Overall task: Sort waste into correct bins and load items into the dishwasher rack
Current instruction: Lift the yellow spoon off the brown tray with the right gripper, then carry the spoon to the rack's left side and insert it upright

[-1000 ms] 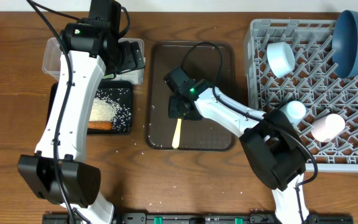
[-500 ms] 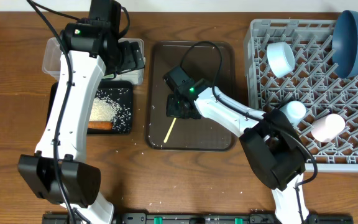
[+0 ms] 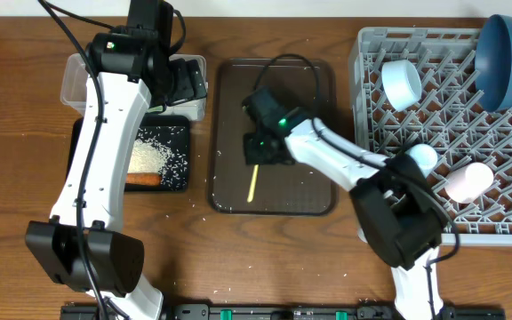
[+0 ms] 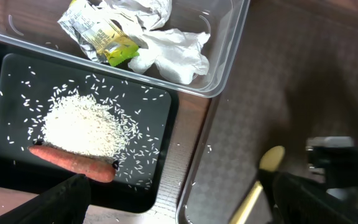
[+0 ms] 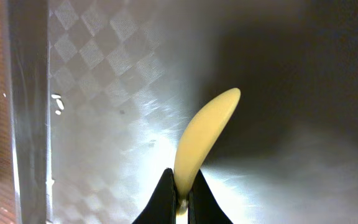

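My right gripper (image 3: 259, 157) (image 5: 183, 196) is shut on one end of the pale yellow spoon (image 3: 252, 184) (image 5: 204, 134) and holds it just over the dark brown serving tray (image 3: 309, 89). My left gripper (image 3: 181, 84) (image 4: 179, 208) is open and empty above the clear tub (image 3: 76, 76) (image 4: 222, 68), which holds white wrappers (image 4: 166, 43) and the yellow-green packet (image 4: 114, 48). The black tray (image 3: 178, 147) (image 4: 17, 74) holds rice (image 4: 79, 124) and the carrot piece (image 3: 143, 179) (image 4: 70, 163). The grey rack (image 3: 389, 124) holds the dark blue bowl (image 3: 503, 58), white bowl (image 3: 402, 83), light blue cup (image 3: 421, 156) and pink cup (image 3: 468, 180).
Loose rice grains lie on the wooden table (image 3: 25, 160) round the black tray and on the serving tray's left side (image 5: 57, 102). The rack fills the right end of the table. The spoon also shows in the left wrist view (image 4: 263, 180).
The right gripper has taken the spoon off the serving tray; the spoon turned from flat to hanging edge-on. The left arm has not moved.
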Motion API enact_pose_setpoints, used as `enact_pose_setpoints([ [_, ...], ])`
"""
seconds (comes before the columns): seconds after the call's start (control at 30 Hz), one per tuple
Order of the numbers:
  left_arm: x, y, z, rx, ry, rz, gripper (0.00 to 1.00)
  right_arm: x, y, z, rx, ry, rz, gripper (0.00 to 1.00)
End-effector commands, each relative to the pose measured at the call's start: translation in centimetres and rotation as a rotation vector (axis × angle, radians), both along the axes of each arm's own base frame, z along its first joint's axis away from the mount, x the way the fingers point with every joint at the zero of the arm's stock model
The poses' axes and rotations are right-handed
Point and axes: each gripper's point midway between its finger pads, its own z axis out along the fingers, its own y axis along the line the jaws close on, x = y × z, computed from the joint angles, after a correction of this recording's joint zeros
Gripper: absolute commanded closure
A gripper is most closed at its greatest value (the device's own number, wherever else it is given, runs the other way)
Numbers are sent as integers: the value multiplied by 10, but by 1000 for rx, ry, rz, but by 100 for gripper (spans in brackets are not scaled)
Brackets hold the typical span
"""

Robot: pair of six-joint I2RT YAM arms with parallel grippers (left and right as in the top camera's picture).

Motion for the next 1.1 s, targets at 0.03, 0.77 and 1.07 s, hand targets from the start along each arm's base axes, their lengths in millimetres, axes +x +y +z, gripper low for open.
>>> enact_pose_setpoints([
  [0.03,0,3,-2,12,7,8,4,31,-26,84,41,-220,145,99],
  [0.77,0,3,-2,12,7,8,4,54,-263,157,-351,-361,156,99],
  [1.07,0,3,-2,12,7,8,4,50,-275,146,-345,-334,139,99],
])
